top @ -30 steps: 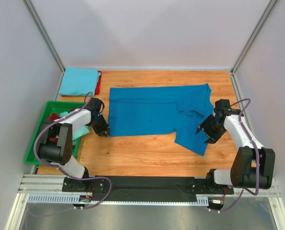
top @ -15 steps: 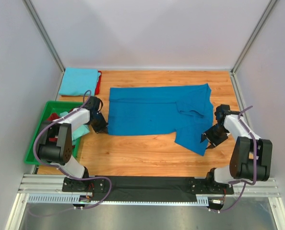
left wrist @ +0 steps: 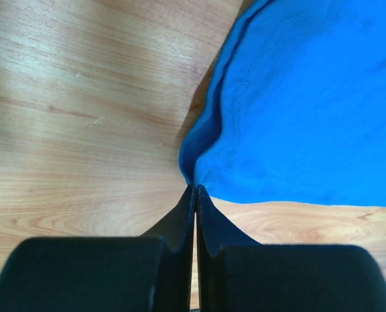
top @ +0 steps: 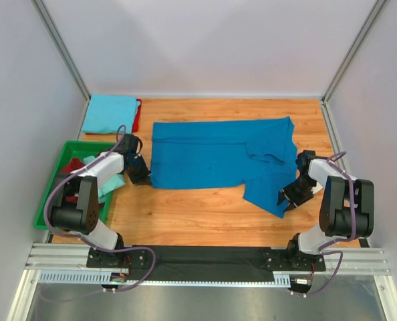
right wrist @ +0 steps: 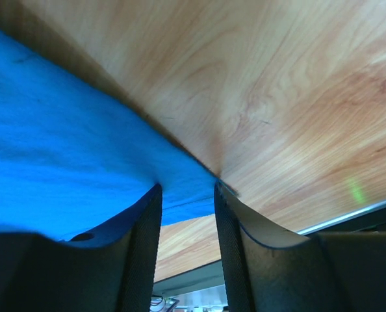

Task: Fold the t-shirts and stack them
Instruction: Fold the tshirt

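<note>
Sideways, royal blue t-shirt (top: 212, 157), collar rightward.

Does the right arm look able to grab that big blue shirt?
Likely yes: the right gripper, jaws open, straddles the edge of the royal blue shirt; nothing blocks it.

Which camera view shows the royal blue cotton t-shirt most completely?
The top external view: the whole royal blue cotton t-shirt is visible, spread on the wooden table. The left wrist view shows only one corner, the right wrist view only one edge.
</note>
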### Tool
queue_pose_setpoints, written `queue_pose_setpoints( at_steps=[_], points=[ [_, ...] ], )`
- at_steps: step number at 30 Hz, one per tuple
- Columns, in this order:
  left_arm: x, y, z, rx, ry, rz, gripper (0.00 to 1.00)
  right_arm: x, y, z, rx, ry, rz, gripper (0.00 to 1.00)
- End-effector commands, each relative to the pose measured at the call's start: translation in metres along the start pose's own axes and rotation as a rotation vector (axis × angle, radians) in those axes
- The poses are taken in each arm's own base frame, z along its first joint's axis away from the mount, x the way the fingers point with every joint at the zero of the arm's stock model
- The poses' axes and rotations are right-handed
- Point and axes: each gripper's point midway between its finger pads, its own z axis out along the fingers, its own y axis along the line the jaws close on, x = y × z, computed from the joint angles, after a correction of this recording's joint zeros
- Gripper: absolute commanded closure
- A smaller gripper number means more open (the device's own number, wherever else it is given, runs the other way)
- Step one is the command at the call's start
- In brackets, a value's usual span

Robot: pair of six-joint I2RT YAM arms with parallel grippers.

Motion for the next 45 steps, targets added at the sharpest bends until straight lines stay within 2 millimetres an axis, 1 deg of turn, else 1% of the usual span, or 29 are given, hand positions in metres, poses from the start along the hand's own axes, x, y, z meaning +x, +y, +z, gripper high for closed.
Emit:
queue_pose_setpoints(
  at_steps=[1, 2, 4, 5, 7, 8, 12, 13, 16, 17, 21, 23, 26, 27, 28, 29, 30, 31, 32, 33, 36, 37, 38, 39, 40, 41, 43, 44, 45],
  points=[
    [-0.005, -0.007, -0.013, 0.04, -0.035, 0.021, 1.0, -0.006, -0.007, 0.023, 0.045, -0.028, 0.053, 0.63],
    [-0.006, -0.007, -0.014, 0.043, -0.038, 0.024, 1.0, -0.005, -0.008, 0.024, 0.046, -0.027, 0.055, 0.68],
    [-0.006, -0.006, -0.019, 0.039, -0.051, 0.023, 1.0, -0.003, -0.011, 0.024, 0.044, -0.029, 0.053, 0.73],
    [-0.006, -0.006, -0.021, 0.037, -0.054, 0.022, 1.0, -0.001, -0.013, 0.022, 0.045, -0.028, 0.047, 0.81],
    [-0.005, -0.004, -0.023, 0.037, -0.066, 0.015, 1.0, -0.004, -0.021, 0.022, 0.066, -0.064, 0.039, 0.91],
    [-0.004, -0.003, -0.024, 0.036, -0.068, 0.012, 1.0, -0.003, -0.023, 0.022, 0.068, -0.064, 0.036, 0.99],
    [0.002, 0.002, -0.023, 0.023, -0.062, -0.002, 1.0, 0.0, -0.026, 0.02, 0.071, -0.06, 0.025, 1.0],
    [0.002, 0.002, -0.023, 0.025, -0.064, -0.01, 1.0, 0.0, -0.026, 0.016, 0.062, -0.065, 0.018, 1.0],
    [0.008, 0.008, -0.025, 0.008, -0.063, -0.041, 1.0, -0.002, -0.032, 0.007, 0.077, -0.09, -0.007, 1.0],
    [0.013, 0.013, -0.024, -0.003, -0.057, -0.05, 1.0, -0.002, -0.033, 0.0, 0.069, -0.101, -0.014, 1.0],
    [0.019, 0.018, -0.031, -0.006, -0.077, -0.069, 1.0, -0.004, -0.038, -0.013, 0.068, -0.133, -0.061, 1.0],
    [0.018, 0.019, -0.035, -0.009, -0.088, -0.067, 1.0, -0.006, -0.037, -0.022, 0.053, -0.155, -0.082, 1.0],
    [0.013, 0.017, -0.038, -0.015, -0.091, -0.044, 1.0, -0.018, -0.022, -0.043, -0.007, -0.206, -0.137, 1.0],
    [0.011, 0.015, -0.038, -0.014, -0.09, -0.038, 1.0, -0.027, -0.009, -0.058, -0.051, -0.245, -0.151, 1.0],
    [0.007, 0.012, -0.039, -0.01, -0.091, -0.033, 1.0, -0.031, -0.004, -0.065, -0.067, -0.259, -0.173, 1.0],
    [0.001, 0.004, -0.039, 0.003, -0.085, -0.024, 1.0, -0.037, 0.005, -0.074, -0.092, -0.279, -0.185, 0.99],
    [-0.004, 0.0, -0.039, 0.008, -0.084, -0.016, 1.0, -0.047, 0.02, -0.088, -0.126, -0.309, -0.202, 1.0],
    [-0.008, -0.004, -0.038, 0.011, -0.08, -0.008, 1.0, -0.053, 0.026, -0.096, -0.138, -0.323, -0.222, 1.0],
    [-0.017, -0.011, -0.039, 0.014, -0.08, -0.006, 1.0, -0.058, 0.033, -0.102, -0.148, -0.334, -0.233, 1.0],
    [-0.023, -0.015, -0.039, 0.013, -0.08, 0.001, 1.0, -0.069, 0.048, -0.112, -0.165, -0.351, -0.248, 1.0],
    [-0.044, -0.028, -0.041, 0.003, -0.091, 0.01, 1.0, -0.083, 0.071, -0.122, -0.2, -0.357, -0.283, 1.0],
    [-0.049, -0.03, -0.042, -0.003, -0.097, 0.015, 1.0, -0.09, 0.086, -0.124, -0.219, -0.348, -0.292, 1.0],
    [-0.06, -0.035, -0.043, -0.012, -0.11, 0.015, 1.0, -0.094, 0.095, -0.127, -0.235, -0.351, -0.3, 1.0],
    [-0.064, -0.037, -0.043, -0.018, -0.112, 0.016, 1.0, -0.1, 0.101, -0.129, -0.239, -0.357, -0.301, 1.0],
    [-0.069, -0.037, -0.042, -0.028, -0.118, 0.009, 1.0, -0.097, 0.111, -0.129, -0.271, -0.327, -0.316, 1.0],
    [-0.077, -0.041, -0.041, -0.04, -0.12, 0.008, 1.0, -0.106, 0.123, -0.134, -0.283, -0.334, -0.322, 1.0],
    [-0.084, -0.044, -0.039, -0.05, -0.118, 0.007, 1.0, -0.112, 0.134, -0.139, -0.293, -0.332, -0.333, 1.0],
    [-0.092, -0.047, -0.036, -0.06, -0.118, 0.003, 1.0, -0.119, 0.144, -0.141, -0.301, -0.335, -0.337, 1.0],
    [-0.096, -0.049, -0.035, -0.063, -0.121, 0.002, 1.0, -0.121, 0.148, -0.143, -0.306, -0.335, -0.343, 1.0]
  ],
)
